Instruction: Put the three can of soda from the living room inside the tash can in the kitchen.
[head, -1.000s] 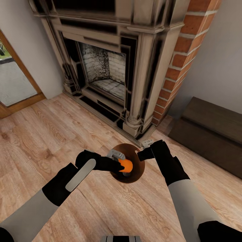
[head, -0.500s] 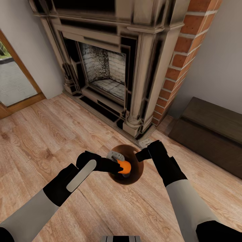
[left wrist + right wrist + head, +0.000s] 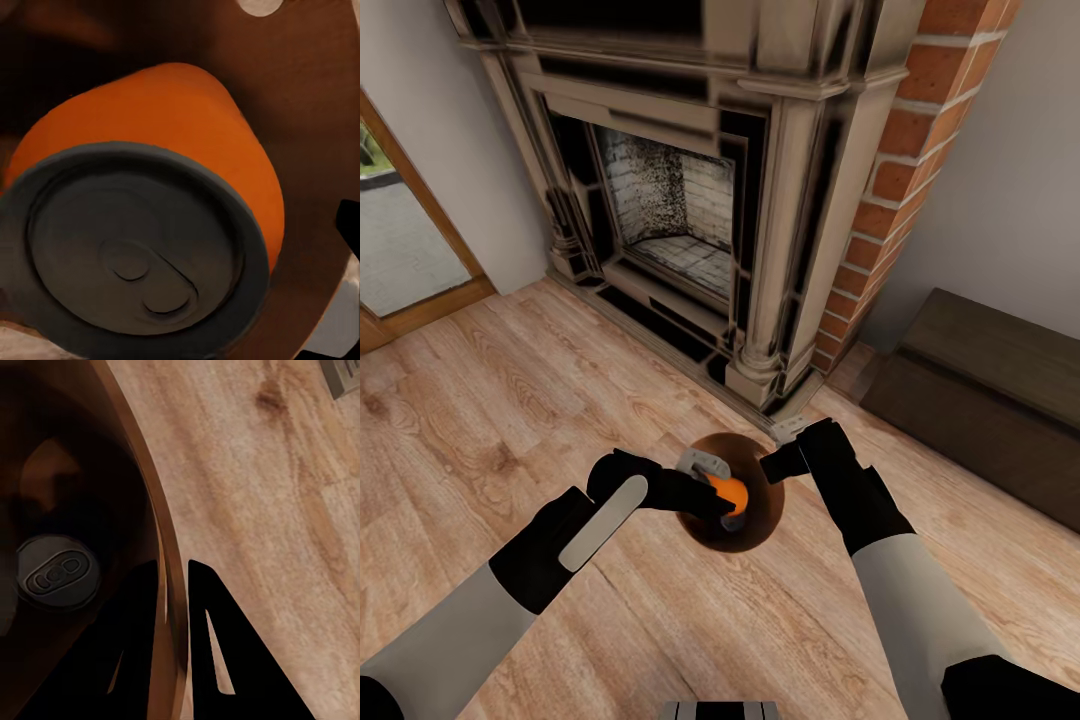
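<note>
The bin (image 3: 745, 500) is standing on the wood plank floor (image 3: 480, 420) just in front of the fireplace (image 3: 680, 200), not in a kitchen, so the robot appears to be loading it here. 1 soda can (image 3: 58, 572) is already lying at the bottom of the bin, its top facing up toward the right wrist camera. A 2nd can, the orange can (image 3: 726, 492), is over the brown interior, just let go by the left gripper (image 3: 712, 490). In the left wrist view the orange can (image 3: 161, 217) is tilting with its dark lid toward the lens. So I judge the task about 1 can done, 1 just let go, and a 3rd can remaining to be fetched.

The left arm is reaching in from the near left, forearm sloping down toward the bin's near edge, its jaws open, letting go of the orange can above the opening. The right arm is coming in from the near right, its wrist bending toward the bin's far right rim. The right gripper (image 3: 171, 607) is pinching that rim narrowly, 1 finger inside the wall and 1 outside, seemingly steadying the bin.
</note>
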`<state>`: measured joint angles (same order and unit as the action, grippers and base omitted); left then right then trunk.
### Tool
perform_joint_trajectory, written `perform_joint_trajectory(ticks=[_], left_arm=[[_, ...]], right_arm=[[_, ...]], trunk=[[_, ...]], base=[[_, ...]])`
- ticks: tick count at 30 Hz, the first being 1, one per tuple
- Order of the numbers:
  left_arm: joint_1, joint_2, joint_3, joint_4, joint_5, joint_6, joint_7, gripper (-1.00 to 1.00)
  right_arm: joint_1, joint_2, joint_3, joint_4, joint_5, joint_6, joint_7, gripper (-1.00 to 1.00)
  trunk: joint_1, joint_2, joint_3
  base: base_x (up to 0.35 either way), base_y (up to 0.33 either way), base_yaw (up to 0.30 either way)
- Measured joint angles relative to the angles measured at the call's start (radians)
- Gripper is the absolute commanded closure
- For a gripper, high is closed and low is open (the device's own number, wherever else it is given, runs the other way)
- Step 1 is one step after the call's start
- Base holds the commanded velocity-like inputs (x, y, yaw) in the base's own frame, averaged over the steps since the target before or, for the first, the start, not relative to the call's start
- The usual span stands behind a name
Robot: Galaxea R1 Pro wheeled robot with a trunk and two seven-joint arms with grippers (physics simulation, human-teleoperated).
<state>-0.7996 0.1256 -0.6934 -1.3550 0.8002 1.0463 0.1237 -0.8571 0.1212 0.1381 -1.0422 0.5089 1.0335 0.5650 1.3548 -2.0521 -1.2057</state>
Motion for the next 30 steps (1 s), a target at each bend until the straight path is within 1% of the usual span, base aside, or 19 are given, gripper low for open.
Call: perform_joint_trajectory(ticks=[5, 20, 24, 26, 28, 29, 30], left_arm=[[0.0, -0.002, -0.002, 0.011, 0.007, 0.0, 0.0, -1.0], [0.0, -0.001, -0.002, 0.015, 0.01, -0.001, -0.002, -1.0], [0.0, 0.0, -0.002, 0.009, 0.005, 0.0, -0.003, -1.0], [0.0, 0.003, -0.002, -0.001, 0.005, 0.0, -0.005, -1.0], [0.0, 0.007, -0.002, -0.026, -0.008, 0.001, -0.004, -1.0], [0.0, 0.008, -0.001, -0.035, -0.007, 0.001, -0.005, -1.0], [0.001, 0.011, 0.0, -0.067, -0.002, 0.001, -0.009, -1.0]], right_arm=[[0.0, 0.0, 0.0, 0.011, -0.002, 0.0, 0.0, 1.0], [0.0, 0.0, 0.0, 0.017, -0.002, 0.001, 0.0, 1.0], [0.0, 0.0, 0.0, 0.011, -0.003, 0.001, 0.001, 1.0], [0.0, 0.0, 0.0, 0.001, -0.008, 0.002, 0.001, 1.0], [0.0, -0.001, 0.0, -0.019, -0.013, 0.003, 0.0, 1.0], [0.0, -0.001, 0.0, -0.02, -0.021, 0.005, 0.002, 1.0], [0.0, -0.002, 0.0, -0.019, -0.032, 0.009, 0.003, 1.0]], trunk=[[0.0, 0.0, 0.0], [0.0, 0.0, 0.0], [0.0, 0.0, 0.0], [0.004, -0.007, -0.003], [0.011, -0.021, -0.009], [0.011, -0.021, -0.009], [0.011, -0.021, -0.009]], base=[[0.0, 0.0, 0.0], [0.0, 0.0, 0.0], [0.0, 0.0, 0.0], [0.0, 0.0, 0.0], [0.0, 0.0, 0.0], [0.0, 0.0, 0.0], [0.0, 0.0, 0.0]])
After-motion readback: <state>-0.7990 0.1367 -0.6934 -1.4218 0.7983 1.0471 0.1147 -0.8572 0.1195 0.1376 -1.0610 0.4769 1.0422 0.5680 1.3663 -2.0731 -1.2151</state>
